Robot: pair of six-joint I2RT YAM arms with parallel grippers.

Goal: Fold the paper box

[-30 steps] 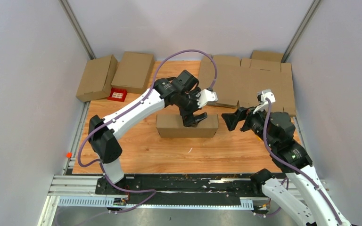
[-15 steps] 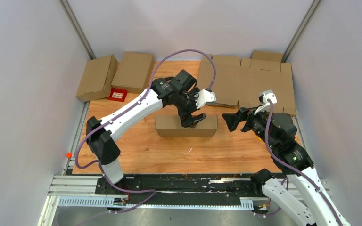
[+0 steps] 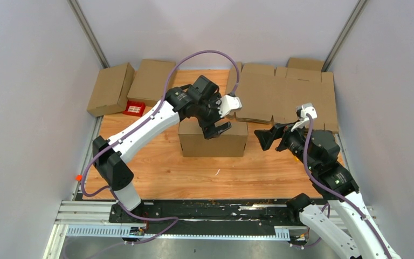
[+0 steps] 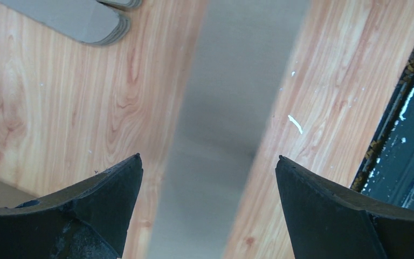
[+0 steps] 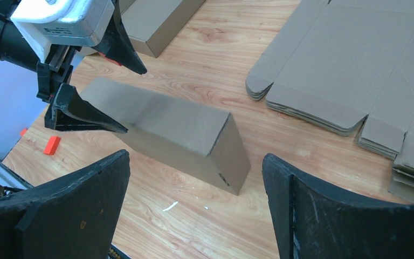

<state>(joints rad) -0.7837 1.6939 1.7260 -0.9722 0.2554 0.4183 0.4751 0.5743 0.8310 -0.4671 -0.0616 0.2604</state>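
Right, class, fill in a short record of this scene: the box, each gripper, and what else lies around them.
paper box: brown, standing as a rectangular block in the middle of the table
left gripper: open, over the box's top; contact cannot be told
right gripper: open, to the right of the box, apart from it
flat cardboard: stacks of unfolded blanks at the far right
folded boxes: two, at the far left
red item: small, just in front of those two boxes
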